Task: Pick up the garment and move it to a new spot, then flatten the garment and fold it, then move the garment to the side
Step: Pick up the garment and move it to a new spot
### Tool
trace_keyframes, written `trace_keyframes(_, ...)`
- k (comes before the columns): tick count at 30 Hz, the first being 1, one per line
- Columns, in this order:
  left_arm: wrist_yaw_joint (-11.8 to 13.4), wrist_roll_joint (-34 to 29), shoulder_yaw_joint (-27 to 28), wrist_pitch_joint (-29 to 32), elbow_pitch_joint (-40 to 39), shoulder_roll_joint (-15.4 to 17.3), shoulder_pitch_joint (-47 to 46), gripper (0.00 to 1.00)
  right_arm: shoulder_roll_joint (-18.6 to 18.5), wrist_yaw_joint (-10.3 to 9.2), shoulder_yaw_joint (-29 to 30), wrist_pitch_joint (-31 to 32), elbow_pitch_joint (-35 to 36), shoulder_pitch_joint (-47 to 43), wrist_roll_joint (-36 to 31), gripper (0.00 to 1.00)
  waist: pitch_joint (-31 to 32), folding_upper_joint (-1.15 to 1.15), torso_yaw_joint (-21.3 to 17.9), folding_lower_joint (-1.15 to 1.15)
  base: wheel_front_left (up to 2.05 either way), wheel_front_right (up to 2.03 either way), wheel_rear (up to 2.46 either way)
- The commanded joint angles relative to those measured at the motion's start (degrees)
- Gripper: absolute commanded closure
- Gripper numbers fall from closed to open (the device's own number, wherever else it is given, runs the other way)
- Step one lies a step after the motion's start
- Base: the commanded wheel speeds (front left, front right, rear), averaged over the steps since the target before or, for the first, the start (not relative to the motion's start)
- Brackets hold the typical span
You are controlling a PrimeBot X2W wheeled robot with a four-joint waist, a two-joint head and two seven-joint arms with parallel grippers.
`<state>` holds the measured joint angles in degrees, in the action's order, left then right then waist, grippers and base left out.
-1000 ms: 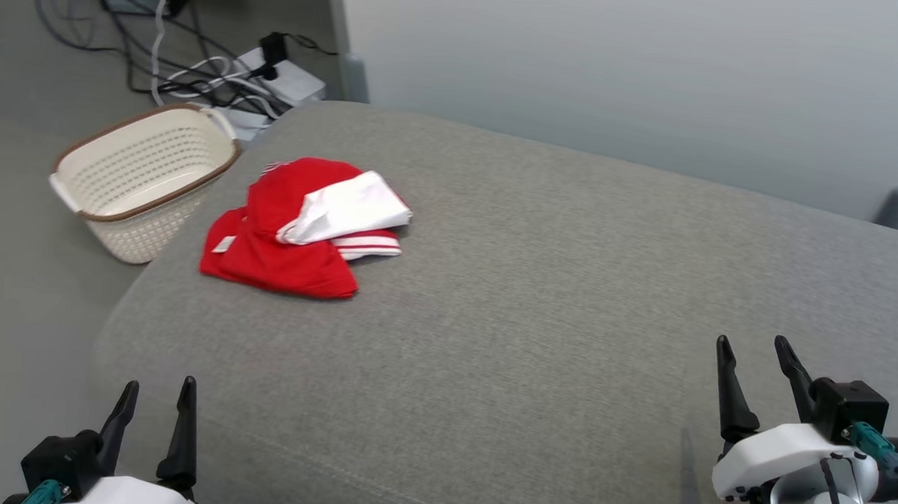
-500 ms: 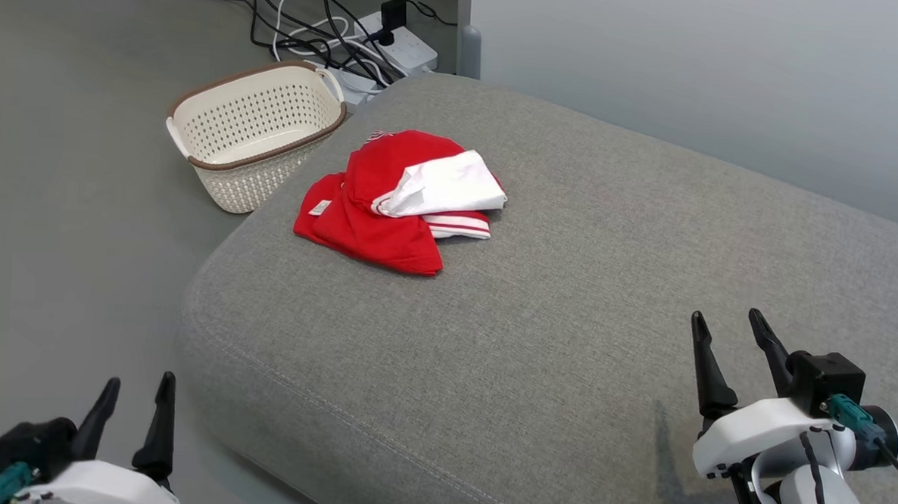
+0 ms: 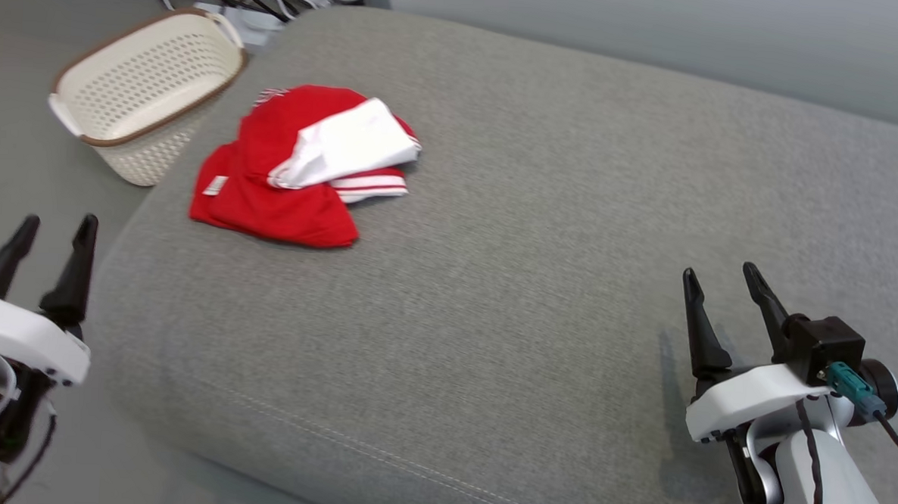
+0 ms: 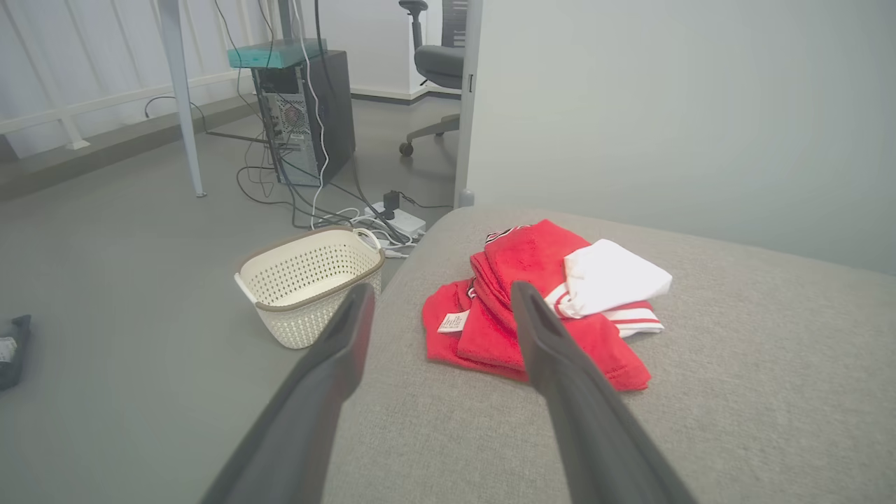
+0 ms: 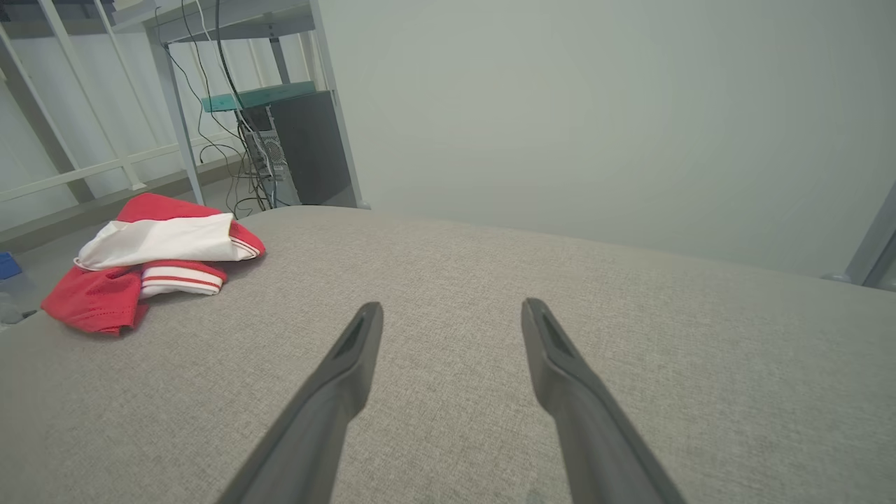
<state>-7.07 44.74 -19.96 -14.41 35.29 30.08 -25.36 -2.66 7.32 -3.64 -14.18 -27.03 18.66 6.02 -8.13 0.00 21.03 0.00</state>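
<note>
Red-and-white garment [image 3: 301, 166], heaped in loose overlapping folds at the far left of the grey cushion [image 3: 534, 210], close to the edge beside the cream basket [image 3: 146, 167] on the floor. Lies neither flat nor squared: white panel thrown over red, striped cuff poking out beneath, label [image 3: 215, 186] showing at the near-left corner. Looks like a starting heap, with the broad bare middle of the cushion left free as the likely new spot.

Left gripper [image 3: 58, 223] off the cushion's left edge, jaws spread wide, nothing between them. From its wrist, left gripper [image 4: 441, 287] pointing along that edge, garment [image 4: 511, 262] just past the right finger, probably lined up for a first reach.

Right gripper [image 3: 721, 271] likewise parted wide and empty, over the cushion's near right, well apart from the heap. From its wrist, right gripper [image 5: 451, 304] facing bare fabric, garment [image 5: 161, 241] away at far left.

Judged stage: very beginning, pickup not yet made. Left arm the nearer, so the natural one to pinch a raised fold.
</note>
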Motion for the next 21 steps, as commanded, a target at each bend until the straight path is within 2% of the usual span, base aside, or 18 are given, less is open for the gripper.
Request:
trace_keyframes(1, -0.4, 2.5, 0.3, -0.2, -0.6, 4.5, -4.1, 0.00, -0.2, 0.17, -1.6, -0.8, 2.1, 1.7, -0.5, 0.00, -3.3, 0.00, -3.5, 0.00, 0.00, 0.00, 0.00)
trace_keyframes(10, -0.4, 21.3, -11.7, 3.0, -1.8, 16.1, -12.8, 0.00, -0.2, 0.17, -3.8, -0.8, 7.8, 2.7, -0.5, 0.00, -10.7, 0.00, -11.1, 0.00, 0.00, 0.00, 0.00)
trace_keyframes(16, -0.4, 28.3, -17.2, 3.3, -3.6, 23.0, -16.3, 0.00, -0.2, 0.17, -5.3, -0.8, 11.6, 3.0, -0.5, 0.00, -15.3, 0.00, -15.5, 0.00, 0.00, 0.00, 0.00)
trace_keyframes(21, -0.4, 34.0, -19.6, 3.3, -4.3, 27.1, -18.2, 0.00, -0.2, 0.17, -6.5, -0.8, 14.6, 2.7, -0.5, 0.00, -18.3, 0.00, -18.5, 0.00, 0.00, 0.00, 0.00)
